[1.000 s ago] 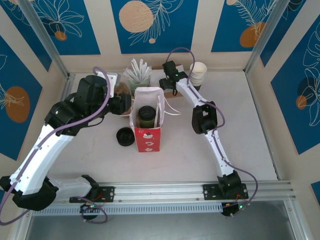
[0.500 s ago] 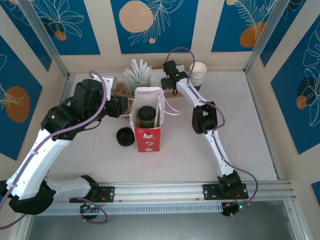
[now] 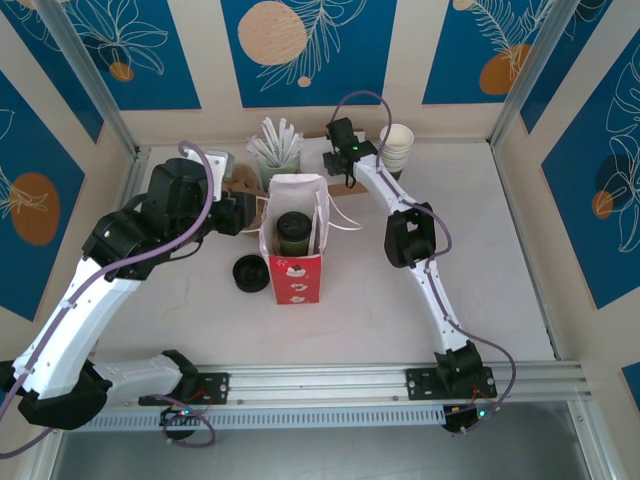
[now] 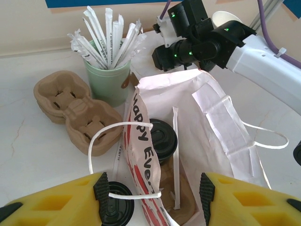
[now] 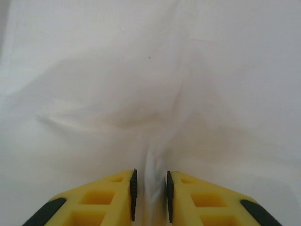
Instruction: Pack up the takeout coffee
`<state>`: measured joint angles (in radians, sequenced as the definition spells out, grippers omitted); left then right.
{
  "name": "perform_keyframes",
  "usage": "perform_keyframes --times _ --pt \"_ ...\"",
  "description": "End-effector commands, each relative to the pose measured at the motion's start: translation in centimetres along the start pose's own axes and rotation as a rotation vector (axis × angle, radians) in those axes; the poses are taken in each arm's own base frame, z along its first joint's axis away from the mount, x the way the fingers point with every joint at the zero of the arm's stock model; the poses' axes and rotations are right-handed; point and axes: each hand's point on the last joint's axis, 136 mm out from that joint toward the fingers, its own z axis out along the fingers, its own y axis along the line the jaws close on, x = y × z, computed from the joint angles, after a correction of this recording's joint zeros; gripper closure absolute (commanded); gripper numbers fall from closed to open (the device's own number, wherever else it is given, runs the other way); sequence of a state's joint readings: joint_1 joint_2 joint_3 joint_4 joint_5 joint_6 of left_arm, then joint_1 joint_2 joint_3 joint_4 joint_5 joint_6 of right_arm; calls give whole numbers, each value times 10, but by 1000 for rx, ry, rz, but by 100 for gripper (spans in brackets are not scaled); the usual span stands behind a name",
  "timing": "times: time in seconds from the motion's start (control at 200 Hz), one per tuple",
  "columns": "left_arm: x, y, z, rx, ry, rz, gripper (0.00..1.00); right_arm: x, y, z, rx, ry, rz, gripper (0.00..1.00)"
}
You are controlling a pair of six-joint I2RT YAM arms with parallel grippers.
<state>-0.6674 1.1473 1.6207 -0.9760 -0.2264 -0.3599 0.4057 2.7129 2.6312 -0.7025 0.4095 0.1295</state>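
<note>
The takeout coffee (image 3: 293,232) stands inside the red bag (image 3: 297,278), the bent left arm holds the left gripper (image 4: 153,190) spread wide at the bag's left side, and the stretched right arm's right gripper (image 5: 150,188) pinches white paper behind the bag

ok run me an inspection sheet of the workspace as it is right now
surface: white table, no spills seen
job's things: coffee, lid on, stands upright inside the open bag
clutter: loose lid left of the bag; carriers; straw cup; white cups
grippers: left gripper open, nothing between its fingers; right gripper pinching a fold of white paper behind the bag
cables: purple cables loop along both arms, no snag seen
surroundings: blue patterned panels; metal rail at the near edge
</note>
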Motion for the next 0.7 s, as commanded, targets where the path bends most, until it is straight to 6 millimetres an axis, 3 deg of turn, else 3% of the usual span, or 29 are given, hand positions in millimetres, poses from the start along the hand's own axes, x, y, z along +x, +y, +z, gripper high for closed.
perform_keyframes --times 0.0,0.205,0.33,0.395,0.53,0.695 --pt "1 9 1 -43 -2 -6 45 -58 16 -59 -61 -154 11 77" --pt "-1 8 0 -33 -6 -5 44 -84 17 -97 -61 -225 -1 87" --pt "-1 8 0 -33 -9 -3 44 -88 15 -104 -58 -237 -2 92" --pt "0 8 0 -33 -10 -1 44 -84 13 -100 -58 -223 11 86" --pt "2 8 1 -33 -6 -1 44 -66 6 -78 -49 -166 55 57" --pt "3 10 0 -38 -6 -1 44 -39 0 -49 -40 -85 84 45"
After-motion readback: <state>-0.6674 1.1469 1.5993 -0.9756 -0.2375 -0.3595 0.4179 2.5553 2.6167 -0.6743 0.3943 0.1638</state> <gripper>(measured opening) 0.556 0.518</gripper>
